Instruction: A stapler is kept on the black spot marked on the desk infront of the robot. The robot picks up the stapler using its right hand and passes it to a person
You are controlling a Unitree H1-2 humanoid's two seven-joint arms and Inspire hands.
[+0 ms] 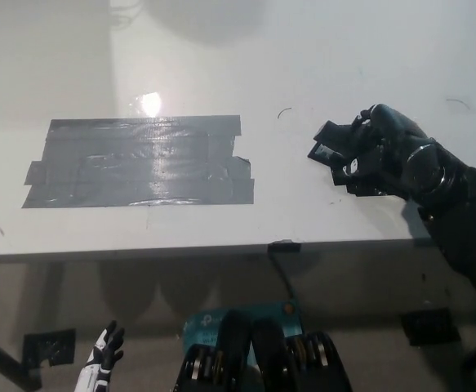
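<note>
- The stapler (333,150) is a dark object on the white bench (221,73), well to the right of the grey tape patch (140,162) and not on it.
- The black right robot hand (376,151) is wrapped over the stapler's right part, fingers curled around it; the stapler's left end sticks out past the fingers. It looks like a closing grasp, though the contact under the palm is hidden.
- Whether the stapler is already clear of the bench cannot be told from this steep view.
- The white left robot hand (103,353) rests low at the lower left, below the bench edge, fingers apart and holding nothing.
- No person is in view.
- To do this step well, I would judge: make sure the fingers sit firmly on both long sides of the stapler before lifting, since only part of its body is covered.
- Lift straight up first, slowly, so the free left end does not tip down or drag on the bench.
- Keep the stapler level during the carry and leave the free end exposed for the person to take.
</note>
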